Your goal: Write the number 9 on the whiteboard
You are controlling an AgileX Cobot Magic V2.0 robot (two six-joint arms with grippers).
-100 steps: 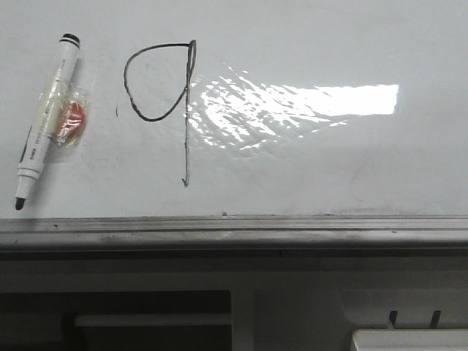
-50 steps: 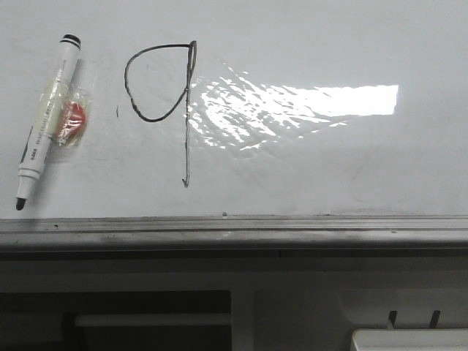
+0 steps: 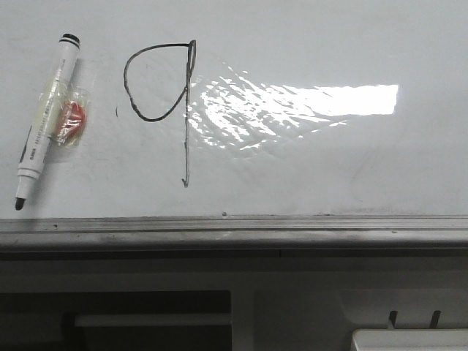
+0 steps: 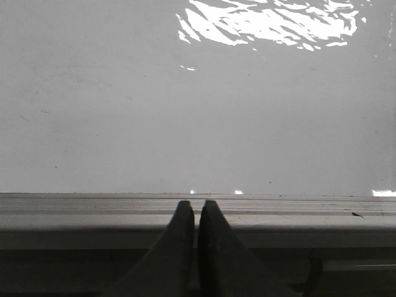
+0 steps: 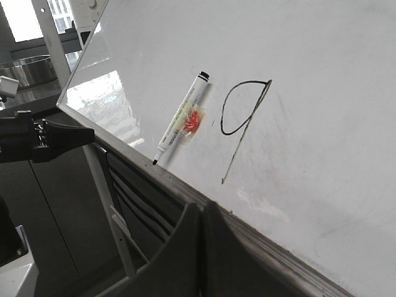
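Drawn in thin black line on the left half of the whiteboard (image 3: 307,161): the number 9 (image 3: 157,91), a rounded loop with a long straight tail ending in a small hook just above the grey metal tray edge (image 3: 234,230). Just left of the loop, a tiny black tick mark (image 3: 117,111). Farther left, lying tilted on the board, a marker pen (image 3: 45,121) with white barrel, black cap end up and uncapped black tip down near the tray edge, a crumpled clear wrapper with a red-orange patch (image 3: 71,117) taped or stuck beside its middle. To the right of the digit's tail, a bright glare patch (image 3: 307,102). Neither arm visible from the front. Left gripper (image 4: 197,207) held low in front of the tray edge, pointing at the board, dark fingers (image 4: 176,247) pressed together with only a hairline seam between them and nothing clamped. Right gripper (image 5: 201,210) likewise below the tray edge, angled toward the board from its right side, fingers closed flat against each other, empty, well apart from the pen and the digit. Beyond the board's far corner in the right wrist view, a dark arm (image 5: 43,139) reaching in level.
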